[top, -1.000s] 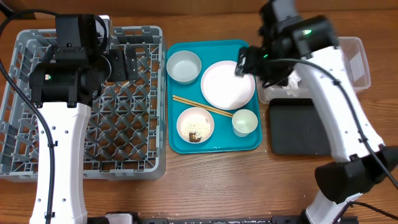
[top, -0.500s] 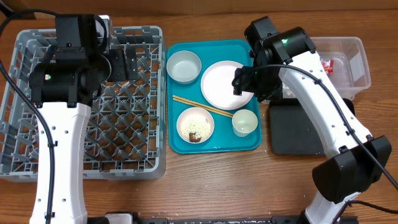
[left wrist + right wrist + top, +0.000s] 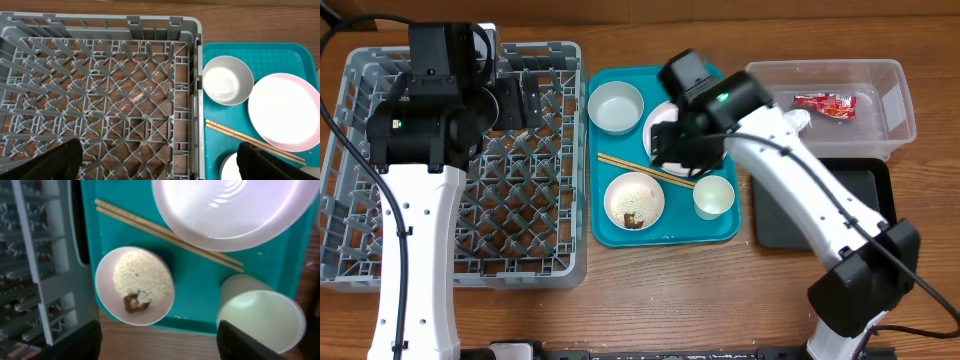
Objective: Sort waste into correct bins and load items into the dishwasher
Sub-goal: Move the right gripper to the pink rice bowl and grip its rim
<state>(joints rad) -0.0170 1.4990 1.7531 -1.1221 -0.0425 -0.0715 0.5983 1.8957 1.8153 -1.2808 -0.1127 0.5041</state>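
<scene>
My right gripper [image 3: 672, 152] is open and empty above the teal tray, over the white plate, behind the pinkish-white bowl [image 3: 135, 286] that holds rice [image 3: 141, 275] and a brown lump [image 3: 132, 302]. Its fingers [image 3: 170, 347] frame the bowl and the white cup [image 3: 260, 316]. The chopsticks [image 3: 165, 232] lie beside the white plate [image 3: 235, 210]. The pale grey bowl [image 3: 616, 107] sits at the tray's back left. The red wrapper [image 3: 825, 103] and white tissue [image 3: 798, 120] lie in the clear tub [image 3: 895, 120]. The black tray [image 3: 820, 205] is in front of it. My left gripper [image 3: 160, 165] is open over the grey dish rack [image 3: 125, 90].
The teal tray [image 3: 710, 235] sits between the rack [image 3: 380, 260] and the two bins. The rack's wall [image 3: 55, 260] is close on the left of the rice bowl. Bare wooden table [image 3: 670, 300] runs along the front.
My right arm has swung left and toward the front above the teal tray's plate. The red wrapper now shows in the tub. The left arm has not moved.
</scene>
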